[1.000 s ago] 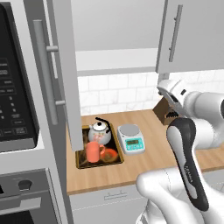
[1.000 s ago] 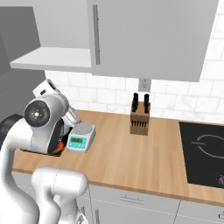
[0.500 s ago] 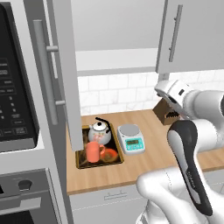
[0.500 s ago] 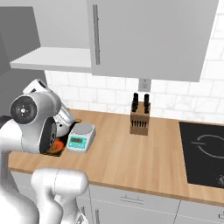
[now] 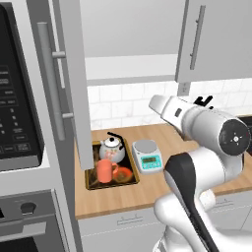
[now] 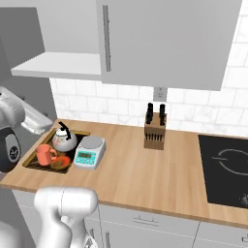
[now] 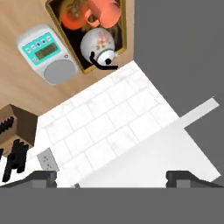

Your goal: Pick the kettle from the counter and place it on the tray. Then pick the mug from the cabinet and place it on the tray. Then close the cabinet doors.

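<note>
My fingers (image 7: 43, 177) spread wide, holding nothing. kettle (image 5: 111, 147) and mug (image 5: 105, 171) both on tray (image 5: 92, 182), at tabletop's (image 6: 145, 169) left end. Only cabinet doors (image 5: 61, 83) remain open. Risk: my elbow swings low and clips the kettle while I reach for the handle.

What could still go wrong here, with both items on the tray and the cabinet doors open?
The left cabinet door stands open right over the tray, so the arm sweeping in to push it could knock the kettle or the mug. The open gripper points at the tiled wall and shelf, not at a door handle, so a push may land poorly.
</note>
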Controlling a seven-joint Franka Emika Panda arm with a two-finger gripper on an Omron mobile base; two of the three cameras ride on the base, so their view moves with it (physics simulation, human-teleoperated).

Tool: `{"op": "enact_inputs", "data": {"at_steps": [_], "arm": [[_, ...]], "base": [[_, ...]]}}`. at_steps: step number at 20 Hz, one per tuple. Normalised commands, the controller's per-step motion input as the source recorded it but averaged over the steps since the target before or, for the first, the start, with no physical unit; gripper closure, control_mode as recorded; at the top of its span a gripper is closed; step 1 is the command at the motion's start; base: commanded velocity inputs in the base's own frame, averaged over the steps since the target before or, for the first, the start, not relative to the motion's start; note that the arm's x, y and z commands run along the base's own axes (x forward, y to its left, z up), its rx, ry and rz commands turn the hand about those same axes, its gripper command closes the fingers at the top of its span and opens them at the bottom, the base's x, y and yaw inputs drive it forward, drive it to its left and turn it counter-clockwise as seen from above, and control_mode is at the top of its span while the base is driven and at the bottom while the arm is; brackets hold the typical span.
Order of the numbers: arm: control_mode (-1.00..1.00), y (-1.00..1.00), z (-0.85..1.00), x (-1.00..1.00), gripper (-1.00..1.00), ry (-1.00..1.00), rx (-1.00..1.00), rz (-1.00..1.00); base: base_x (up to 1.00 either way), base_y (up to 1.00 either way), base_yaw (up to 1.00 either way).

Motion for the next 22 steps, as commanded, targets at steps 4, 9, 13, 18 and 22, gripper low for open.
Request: {"op": "enact_inputs", "data": {"at_steps": [4, 9, 13, 18, 22], "arm": [[-1.00, 0.27, 0.00, -0.39, -1.00, -0.47, -0.08, 0.19], [-1.00, 0.27, 0.00, -0.37, -1.00, -0.43, -0.22, 0.17], [-1.00, 0.30, -0.09, -0.42, -1.00, -0.25, -0.28, 0.05], [-1.00, 0.54, -0.21, -0.20, -1.00, -0.32, -0.21, 0.11], [-1.00, 0.58, -0.22, -0.03, -1.00, -0.32, -0.18, 0.15]], "base": [[0.00, 0.00, 0.00], [0.00, 0.00, 0.00], [0.00, 0.00, 0.00], [0.00, 0.00, 0.00], [0.00, 0.00, 0.00]]}}
